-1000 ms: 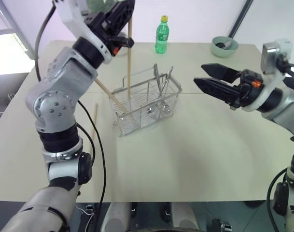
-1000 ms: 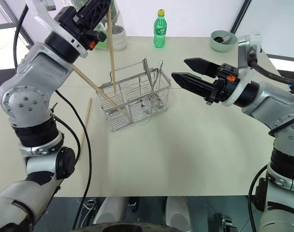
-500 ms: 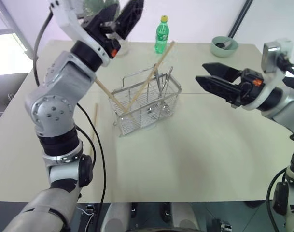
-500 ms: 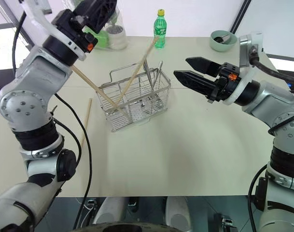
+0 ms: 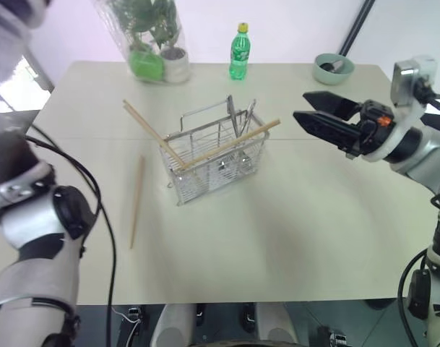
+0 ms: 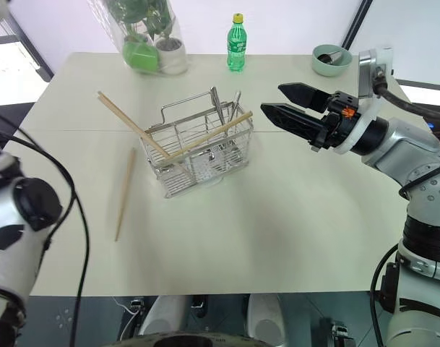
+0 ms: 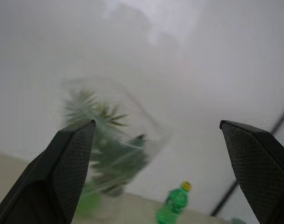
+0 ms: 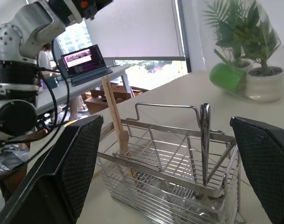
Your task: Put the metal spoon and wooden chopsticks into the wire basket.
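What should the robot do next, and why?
Probably bring the left claw, now open and empty, down to the loose chopstick lying flat on the table left of the wire basket. Two chopsticks already lean in the basket and the metal spoon stands inside, so that stick looks like the last piece.

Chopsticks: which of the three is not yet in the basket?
The chopstick lying flat on the table, left of the wire basket. The other two lean crossed inside the basket.
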Controlling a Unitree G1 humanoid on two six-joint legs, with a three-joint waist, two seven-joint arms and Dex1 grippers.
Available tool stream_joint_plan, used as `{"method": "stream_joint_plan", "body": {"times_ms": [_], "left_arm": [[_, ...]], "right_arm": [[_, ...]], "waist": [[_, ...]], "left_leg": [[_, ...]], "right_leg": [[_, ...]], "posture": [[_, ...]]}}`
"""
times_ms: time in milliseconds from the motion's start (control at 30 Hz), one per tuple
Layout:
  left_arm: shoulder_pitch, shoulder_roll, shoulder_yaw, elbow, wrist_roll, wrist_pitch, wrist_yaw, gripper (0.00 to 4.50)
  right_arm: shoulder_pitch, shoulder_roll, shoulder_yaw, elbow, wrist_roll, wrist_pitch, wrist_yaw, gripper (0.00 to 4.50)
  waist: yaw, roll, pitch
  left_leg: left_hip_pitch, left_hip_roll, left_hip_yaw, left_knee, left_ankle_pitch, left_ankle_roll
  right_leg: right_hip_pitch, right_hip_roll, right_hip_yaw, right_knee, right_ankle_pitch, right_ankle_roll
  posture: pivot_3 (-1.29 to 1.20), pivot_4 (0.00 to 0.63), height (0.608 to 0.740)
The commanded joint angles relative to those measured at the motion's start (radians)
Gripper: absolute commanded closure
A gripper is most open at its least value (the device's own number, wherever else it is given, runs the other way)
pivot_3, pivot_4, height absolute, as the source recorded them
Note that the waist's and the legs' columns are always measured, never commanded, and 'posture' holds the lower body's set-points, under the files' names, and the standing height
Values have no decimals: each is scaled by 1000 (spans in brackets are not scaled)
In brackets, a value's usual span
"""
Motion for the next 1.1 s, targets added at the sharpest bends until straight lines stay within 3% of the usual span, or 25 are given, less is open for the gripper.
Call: {"method": "stream_joint_plan", "body": {"times_ms": [33,167,367,667,900,1000,1100], "left_arm": [[62,36,-7,55,74,147,84,31],[189,-24,0,36,62,411,117,31],[340,-166,-24,-117,102,662,106,31],[450,-208,-163,-168,129,690,34,31],[473,-238,-192,-150,187,690,-20,31],[462,-270,-175,-145,227,690,-36,857],[457,-285,-167,-146,261,690,-52,2378]], "right_arm": [[-19,2,-9,-13,-4,-23,17,0],[-32,5,5,-1,-17,-23,28,0],[-37,1,15,-1,-26,-17,44,0],[6,-11,-5,-41,-10,-7,50,0],[46,-35,-27,-78,8,-3,73,0],[41,-38,-33,-74,12,-3,63,0],[41,-41,-35,-77,16,-3,59,0]], "waist": [[6,0,0],[24,-1,0],[26,-1,0],[26,-1,0],[26,-1,0],[28,0,0],[29,0,-1]], "left_leg": [[0,0,0,0,0,0],[0,-1,0,1,-1,-2],[-1,-1,0,0,-1,-4],[-1,1,0,-2,0,-7],[-1,0,0,-2,0,-6],[-1,0,0,-2,0,-6],[-1,0,0,-2,0,-6]], "right_leg": [[1,0,0,0,0,0],[1,-1,0,-1,0,0],[-1,-2,1,-1,0,0],[-2,-2,2,-1,0,-1],[-2,-3,2,-1,-1,-4],[-2,-4,2,-1,-2,-4],[-1,-4,1,-2,-2,-4]], "posture": [[0,150,684],[0,150,684],[0,150,684],[0,150,684],[0,150,684],[0,150,684],[0,150,684]]}}
